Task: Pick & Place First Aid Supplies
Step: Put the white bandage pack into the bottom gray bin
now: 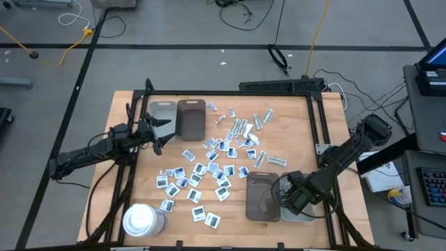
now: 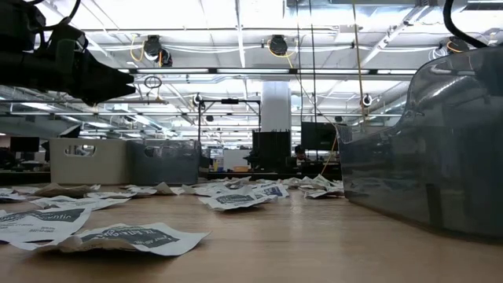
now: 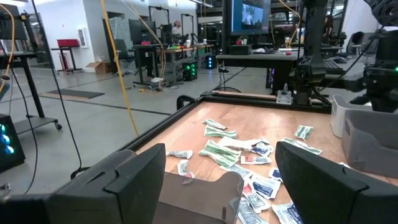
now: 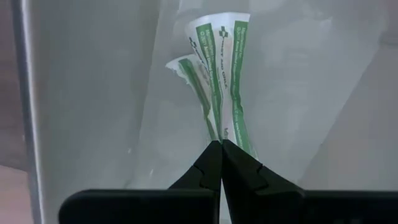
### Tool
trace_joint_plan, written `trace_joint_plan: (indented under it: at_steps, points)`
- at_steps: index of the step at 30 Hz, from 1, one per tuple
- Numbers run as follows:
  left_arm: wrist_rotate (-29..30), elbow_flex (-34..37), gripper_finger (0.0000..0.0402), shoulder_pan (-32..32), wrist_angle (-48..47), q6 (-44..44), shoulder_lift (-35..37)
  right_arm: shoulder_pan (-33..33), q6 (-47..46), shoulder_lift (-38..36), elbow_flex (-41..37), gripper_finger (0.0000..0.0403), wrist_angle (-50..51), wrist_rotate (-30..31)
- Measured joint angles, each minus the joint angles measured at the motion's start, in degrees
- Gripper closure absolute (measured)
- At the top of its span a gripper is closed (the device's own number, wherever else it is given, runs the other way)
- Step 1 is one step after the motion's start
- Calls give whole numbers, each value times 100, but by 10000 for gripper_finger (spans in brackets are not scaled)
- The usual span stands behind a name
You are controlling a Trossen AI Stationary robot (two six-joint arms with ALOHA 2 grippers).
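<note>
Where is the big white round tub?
In the high view, the big white tub stands at the table's near-left corner, beside the nearest white packets, far from both pincers.

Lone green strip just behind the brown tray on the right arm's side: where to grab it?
Grip the green strip mid-length from straight above, fingers across its narrow width. It lies flat on the table, apart from the pile, so a side approach would likely find no edge. The left gripper is open. The right gripper is shut on strips.
</note>
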State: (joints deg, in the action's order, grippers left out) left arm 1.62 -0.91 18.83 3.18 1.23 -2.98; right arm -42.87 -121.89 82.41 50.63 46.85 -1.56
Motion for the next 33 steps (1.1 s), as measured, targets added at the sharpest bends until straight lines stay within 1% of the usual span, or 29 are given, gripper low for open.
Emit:
trace_joint_plan:
  at_steps: [5, 8, 11, 17, 20, 22, 25, 29, 33]
  points:
    - [0, 0, 96, 0, 0, 0, 0, 0, 152, 0, 0, 400, 8, 2]
    - [-1, 0, 96, 0, 0, 0, 0, 0, 142, 0, 0, 382, 4, 2]
    - [-1, 0, 96, 0, 0, 0, 0, 0, 159, 0, 0, 345, -29, 2]
    - [-1, 0, 96, 0, 0, 0, 0, 0, 273, -6, 0, 251, 13, 2]
    - [0, 0, 96, -1, 0, 0, 0, 19, 415, -100, 22, 222, 28, 4]
    - [1, 0, 96, -2, 0, 0, 0, 61, 702, -151, 87, 213, 118, 4]
    - [0, 0, 96, 0, 0, 0, 0, 139, 1321, -246, 253, 210, 454, 13]
    - [1, 0, 96, -1, 0, 0, 0, 287, 2513, -418, 436, 217, 913, 4]
    - [1, 0, 96, -2, 0, 0, 0, 461, 4061, -598, 629, 227, 996, 2]
